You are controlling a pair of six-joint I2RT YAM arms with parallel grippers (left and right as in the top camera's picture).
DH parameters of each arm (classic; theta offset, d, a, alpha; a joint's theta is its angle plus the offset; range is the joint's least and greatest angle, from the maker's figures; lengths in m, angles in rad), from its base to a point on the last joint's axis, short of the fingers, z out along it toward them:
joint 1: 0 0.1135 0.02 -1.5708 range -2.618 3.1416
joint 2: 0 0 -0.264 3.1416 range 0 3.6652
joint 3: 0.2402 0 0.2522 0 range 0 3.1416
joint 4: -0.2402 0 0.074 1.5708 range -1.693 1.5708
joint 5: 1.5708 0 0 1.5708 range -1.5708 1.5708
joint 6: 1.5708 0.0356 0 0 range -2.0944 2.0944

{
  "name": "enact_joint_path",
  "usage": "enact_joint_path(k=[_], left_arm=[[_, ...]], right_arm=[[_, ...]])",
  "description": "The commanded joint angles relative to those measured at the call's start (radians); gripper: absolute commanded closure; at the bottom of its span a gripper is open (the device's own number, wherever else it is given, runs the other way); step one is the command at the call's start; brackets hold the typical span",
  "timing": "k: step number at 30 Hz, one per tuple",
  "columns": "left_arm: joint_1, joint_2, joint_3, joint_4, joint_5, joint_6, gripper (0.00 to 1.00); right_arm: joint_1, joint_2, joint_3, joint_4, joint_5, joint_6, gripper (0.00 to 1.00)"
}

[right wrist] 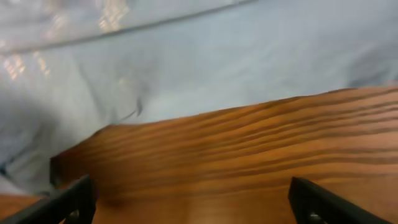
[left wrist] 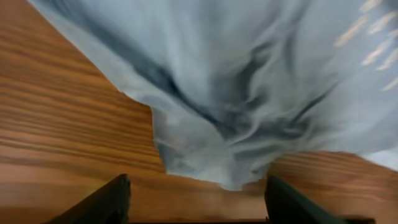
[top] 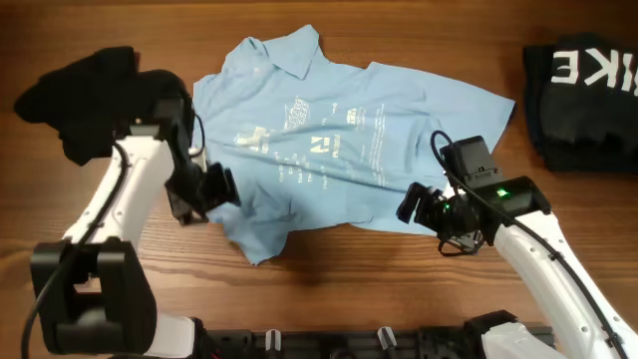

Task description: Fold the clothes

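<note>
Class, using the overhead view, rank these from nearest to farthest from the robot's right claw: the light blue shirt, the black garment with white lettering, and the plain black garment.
1. Light blue shirt, centre, its hem right beside the right claw.
2. Black garment with white lettering, upper right.
3. Plain black garment, upper left.

So the light blue collared shirt [top: 339, 140] is lying mostly flat on the counter [top: 339, 284], white chest print facing up and collar toward the far left. It sits skewed, and the near-left corner is rumpled and bunched to a point.
</note>
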Motion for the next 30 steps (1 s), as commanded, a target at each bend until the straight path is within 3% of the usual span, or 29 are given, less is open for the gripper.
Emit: enact_joint_path(k=[1,9,20,26,30], left_arm=[[-0.003,-0.064,-0.096,0.022,0.042,-0.003,0.34],[-0.003,-0.26,-0.239,0.098,0.041,-0.029,0.37],[-0.003,-0.273,-0.405,0.339,0.018,-0.108,0.47],[-0.025,-0.272,-0.406,0.424,-0.018,-0.18,0.57],[-0.085,-0.272,-0.406,0.432,-0.031,-0.204,0.69]], right_arm=[[0.001,0.016,-0.011,0.008,0.105,0.048,0.0],[-0.002,0.11,-0.011,0.044,0.117,0.069,0.0],[-0.002,0.128,-0.011,0.07,0.114,0.062,0.01],[-0.002,0.128,-0.011,0.081,0.113,0.053,0.01],[-0.002,0.128,-0.011,0.084,0.113,0.037,0.01]])
